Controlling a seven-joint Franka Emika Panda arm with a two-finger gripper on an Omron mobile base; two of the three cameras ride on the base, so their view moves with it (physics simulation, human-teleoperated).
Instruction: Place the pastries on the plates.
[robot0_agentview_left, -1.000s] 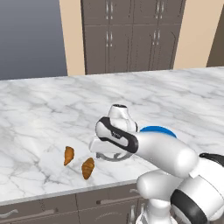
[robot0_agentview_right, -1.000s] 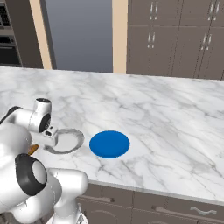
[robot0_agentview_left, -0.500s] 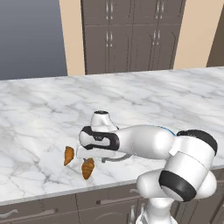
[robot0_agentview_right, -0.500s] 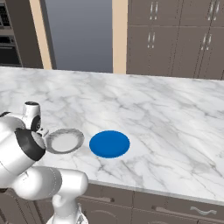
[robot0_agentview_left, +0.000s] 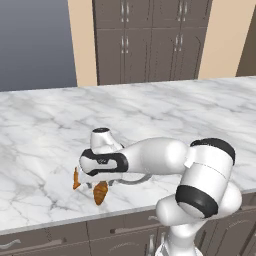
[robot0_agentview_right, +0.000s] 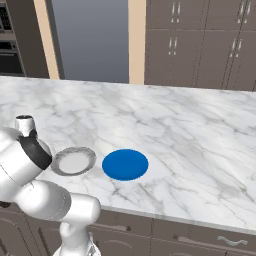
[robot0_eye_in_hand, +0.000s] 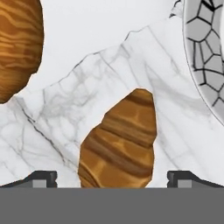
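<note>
In the hand view we saw the gripper (robot0_eye_in_hand: 112, 178) with its jaws spread wide and nothing held; the two dark fingertips (robot0_eye_in_hand: 41, 178) stood at the bottom of the frame, one on each side of the near pastry (robot0_eye_in_hand: 119, 141). That pastry lay on the marble counter (robot0_eye_in_hand: 100, 52), its tapered end pointing toward the top of the frame. The fingertips did not touch it. The second pastry (robot0_eye_in_hand: 17, 46) sat at the upper left, apart from the first. At the upper right edge we saw the grey-rimmed plate (robot0_eye_in_hand: 204, 57), near the pastry but not touching it.

In the left base view both pastries lay low and left of centre, partly behind the hand. In the right base view the blue plate (robot0_agentview_right: 125, 164) lay just right of the grey-rimmed plate, both bare.
</note>
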